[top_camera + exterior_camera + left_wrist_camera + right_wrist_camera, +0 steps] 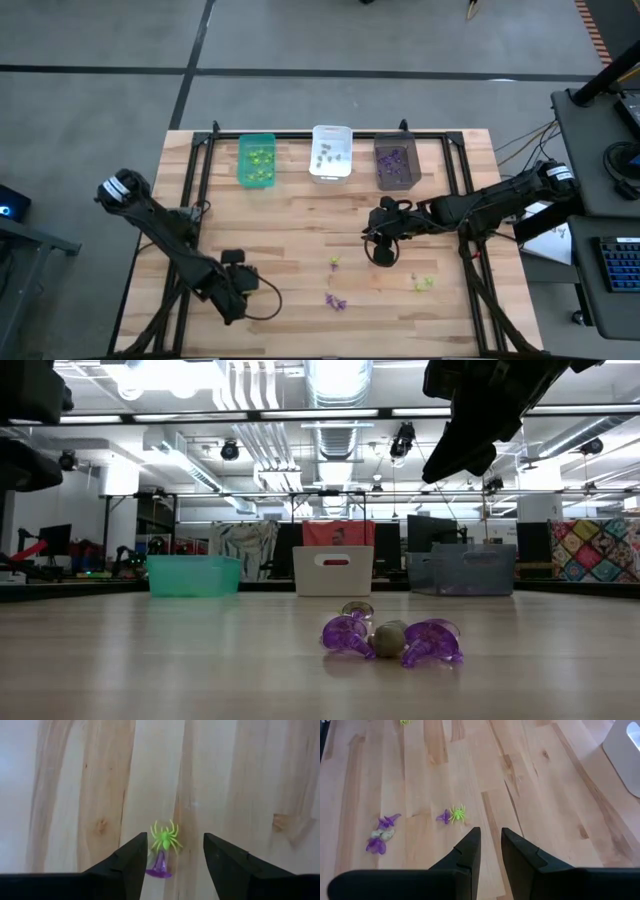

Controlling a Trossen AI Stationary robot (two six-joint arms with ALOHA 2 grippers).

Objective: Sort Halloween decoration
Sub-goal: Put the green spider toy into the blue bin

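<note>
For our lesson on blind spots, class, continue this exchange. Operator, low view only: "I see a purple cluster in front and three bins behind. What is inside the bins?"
Observer: From above, the green bin holds yellow-green pieces, the white bin greyish pieces, the dark grey bin purple pieces.
Operator: Any trinkets farther back that I can't make out?
Observer: A green spider lies against a purple trinket, just ahead of the open left gripper.
Operator: And the right gripper?
Observer: The right gripper hangs over bare table, holding nothing.
</note>
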